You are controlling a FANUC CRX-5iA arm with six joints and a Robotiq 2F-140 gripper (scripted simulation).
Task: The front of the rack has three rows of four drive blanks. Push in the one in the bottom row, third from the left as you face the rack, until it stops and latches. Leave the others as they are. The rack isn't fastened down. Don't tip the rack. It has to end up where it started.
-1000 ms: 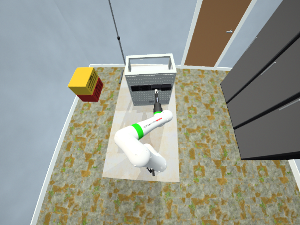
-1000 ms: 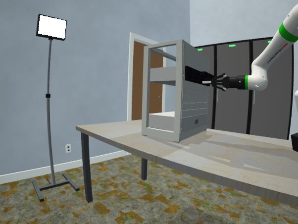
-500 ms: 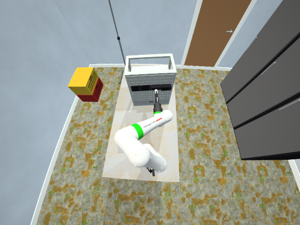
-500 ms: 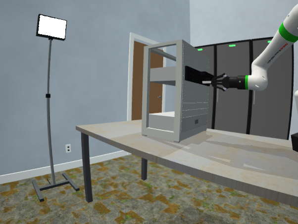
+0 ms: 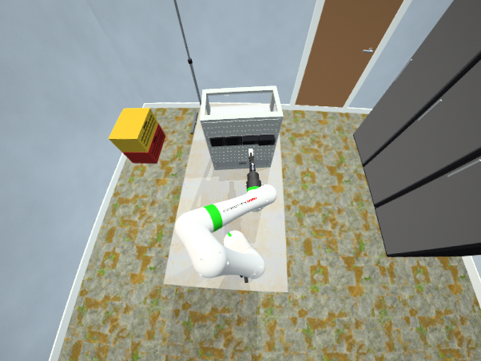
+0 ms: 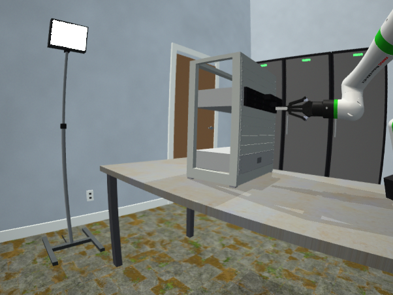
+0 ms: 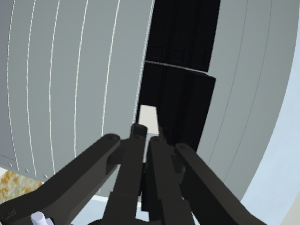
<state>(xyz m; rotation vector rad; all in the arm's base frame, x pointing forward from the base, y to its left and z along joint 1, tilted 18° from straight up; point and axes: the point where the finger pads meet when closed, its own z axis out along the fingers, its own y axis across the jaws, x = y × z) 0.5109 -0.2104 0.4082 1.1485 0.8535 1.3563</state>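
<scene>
The grey rack [image 5: 240,127] stands upright at the far end of the table, and it also shows in the side view [image 6: 232,119]. A band of black drive blanks [image 5: 243,140] crosses its front, seen from the side as a dark block [image 6: 261,99]. My gripper [image 5: 251,152] is shut and empty, pointing straight at the rack front. Its light tip [image 6: 281,108] is at the lower edge of the black band, in line with the third blank from the left. In the wrist view the closed fingers [image 7: 146,133] reach the black blanks [image 7: 182,82]. I cannot tell whether they touch.
A yellow and red box [image 5: 137,135] stands left of the table. A pole stand with a white panel [image 6: 68,35] stands behind the rack's left side. Dark cabinets [image 5: 427,132] stand to the right, with a brown door [image 5: 343,48] behind. The table's side edges lie close to the rack.
</scene>
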